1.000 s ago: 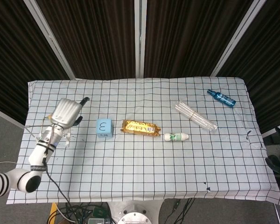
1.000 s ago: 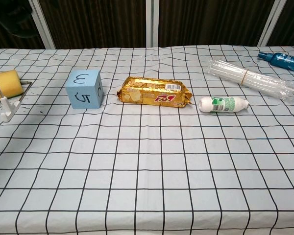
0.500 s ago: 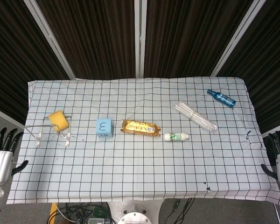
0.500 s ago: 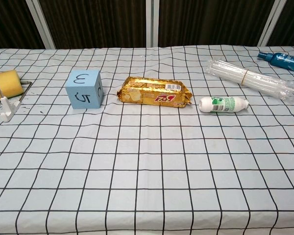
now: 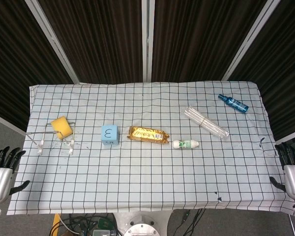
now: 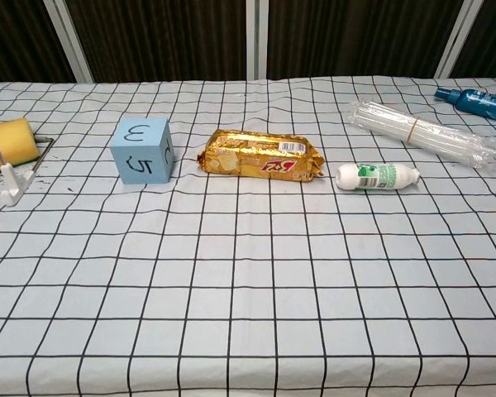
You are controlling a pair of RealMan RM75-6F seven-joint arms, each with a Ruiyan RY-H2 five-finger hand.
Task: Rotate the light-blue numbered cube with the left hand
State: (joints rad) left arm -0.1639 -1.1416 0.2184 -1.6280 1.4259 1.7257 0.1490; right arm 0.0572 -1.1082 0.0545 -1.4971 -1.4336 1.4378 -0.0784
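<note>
1. The light-blue numbered cube (image 5: 109, 134) sits on the checked cloth of the bench (image 5: 147, 187), left of centre, with a 3 on its top face and a 5 on the face toward the chest camera.
2. Nothing touches the cube; it stands flat and square on the cloth.
3. The left hand (image 5: 1, 175) hangs off the bench's front-left corner, palm empty, fingers spread and pointing level toward the bench's far side; it is well apart from the cube.
4. The right hand (image 5: 293, 173) is off the front-right corner, also holding nothing, its fingers apart and level, pointing toward the far side.
5. A gold snack packet (image 5: 147, 134) lies just beside the cube on its right, apart from it.
6. A small white bottle (image 5: 186, 144) lies on its side near the packet's right end.
7. A yellow sponge (image 5: 62, 127) rests in a wire rack (image 5: 39, 143) to the cube's left.
8. A clear bundle of straws (image 5: 205, 122) lies diagonally further right, and a blue spray bottle (image 5: 233, 103) lies near the far right corner.
</note>
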